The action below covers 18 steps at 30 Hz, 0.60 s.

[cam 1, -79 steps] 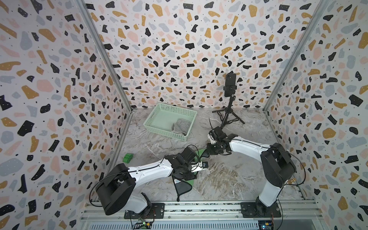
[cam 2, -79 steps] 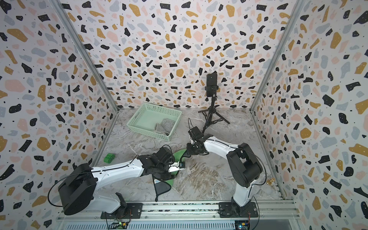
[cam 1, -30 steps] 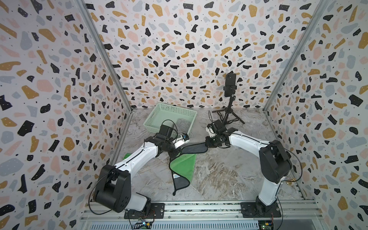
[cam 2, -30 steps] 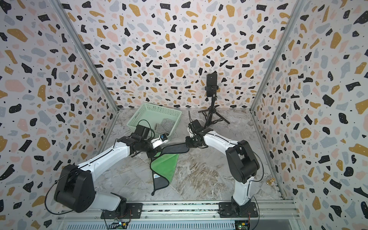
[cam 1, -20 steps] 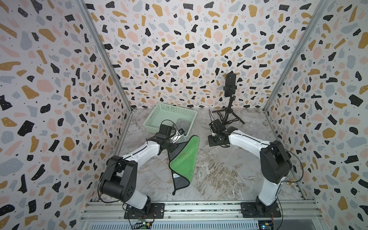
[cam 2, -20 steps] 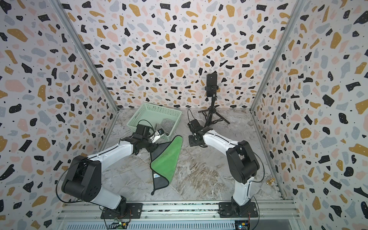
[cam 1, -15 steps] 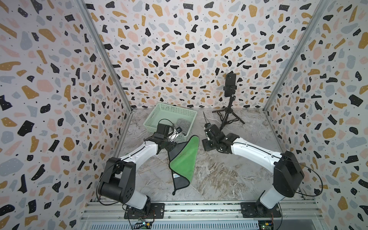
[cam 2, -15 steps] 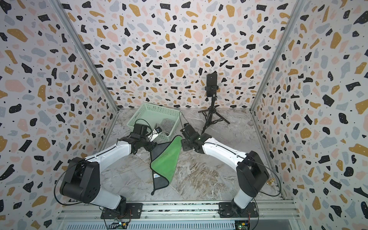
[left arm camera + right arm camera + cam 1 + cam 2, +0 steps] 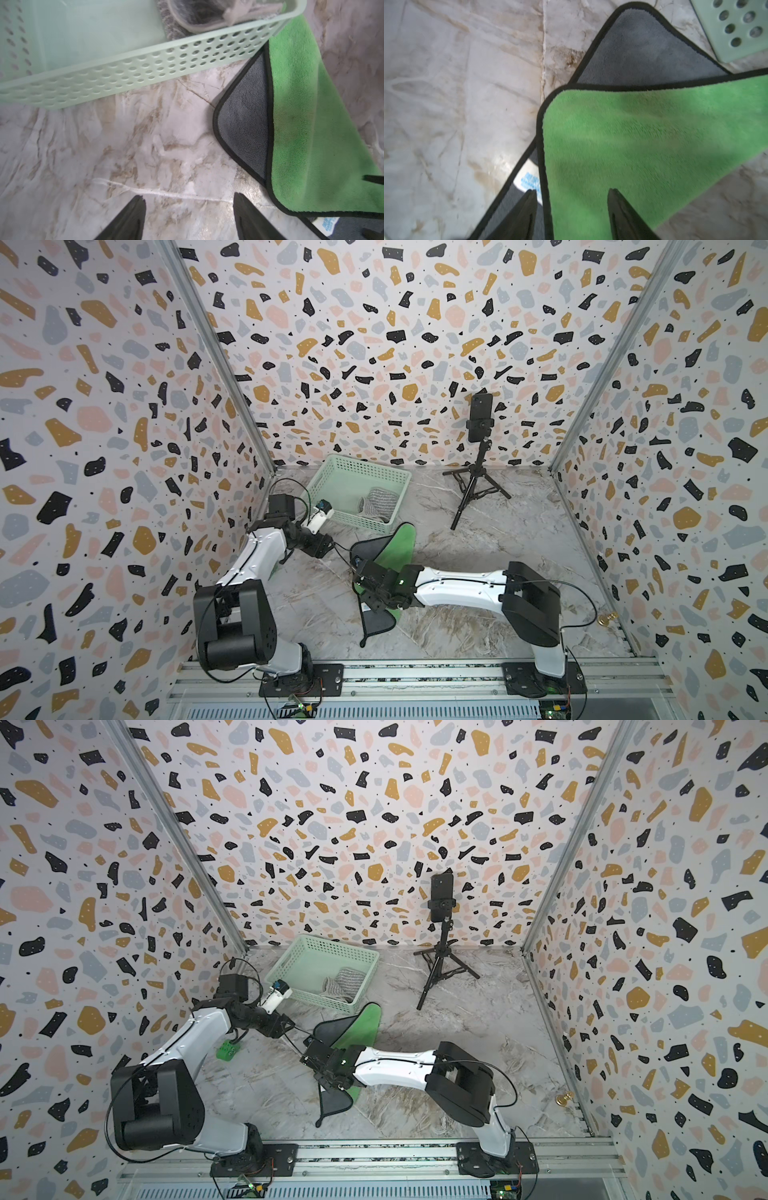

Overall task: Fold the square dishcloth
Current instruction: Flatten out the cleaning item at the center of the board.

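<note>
The square dishcloth (image 9: 399,545) is green on one face and grey on the other, with a black hem. It lies on the marble table (image 9: 478,547), folded askew. Its green flap covers the far part, a grey corner (image 9: 245,116) sticks out beside it, and a grey end (image 9: 376,622) with a white label (image 9: 529,180) shows at the front. My left gripper (image 9: 189,197) is open over bare table, left of the grey corner (image 9: 330,549). Over the cloth's middle, my right gripper (image 9: 572,191) hangs open and empty (image 9: 361,572).
A pale green basket (image 9: 357,462) holding a grey striped cloth (image 9: 376,504) stands just behind the dishcloth, its corner close to the green flap. A phone tripod (image 9: 478,477) stands at the back right. A small green block (image 9: 227,1050) lies under the left arm.
The right gripper opened and let the lifted edge drop, so the green flap now lies flat. The left arm drew back to the left. The right arm swung left over the cloth's middle.
</note>
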Tool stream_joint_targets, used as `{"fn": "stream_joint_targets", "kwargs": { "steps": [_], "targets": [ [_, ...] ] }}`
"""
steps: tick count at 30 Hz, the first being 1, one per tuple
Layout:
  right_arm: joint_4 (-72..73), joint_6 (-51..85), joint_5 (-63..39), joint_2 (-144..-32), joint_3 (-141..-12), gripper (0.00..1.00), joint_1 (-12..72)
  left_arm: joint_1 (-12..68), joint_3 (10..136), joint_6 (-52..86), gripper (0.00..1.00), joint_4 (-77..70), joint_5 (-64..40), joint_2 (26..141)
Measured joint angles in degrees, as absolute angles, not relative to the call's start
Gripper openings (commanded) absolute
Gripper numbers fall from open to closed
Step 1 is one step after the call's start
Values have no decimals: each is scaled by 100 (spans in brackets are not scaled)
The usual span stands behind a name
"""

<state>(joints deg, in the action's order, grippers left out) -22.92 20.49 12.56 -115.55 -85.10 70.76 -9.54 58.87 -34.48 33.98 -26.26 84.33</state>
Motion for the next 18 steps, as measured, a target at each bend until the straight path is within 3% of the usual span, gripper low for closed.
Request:
{"fn": "stream_joint_targets", "kwargs": {
  "steps": [11,13,16,18],
  "targets": [
    [-2762,2106,1243,-12809,-10186,45,7070,-1197,5918,-3647,63,4012,-3103,8184],
    [-2842,2139,1247,-12943,-10307,32,7070,-1264,5924,-3669,63,4093,-3162,8171],
    [-2963,2200,1280,-13041,-10359,0,7070,-1334,5931,-3686,62,4202,-3238,8213],
    [-3033,2274,1330,-13045,-10359,0,7070,-1358,5931,-3686,60,4244,-3256,8239]
  ]
}}
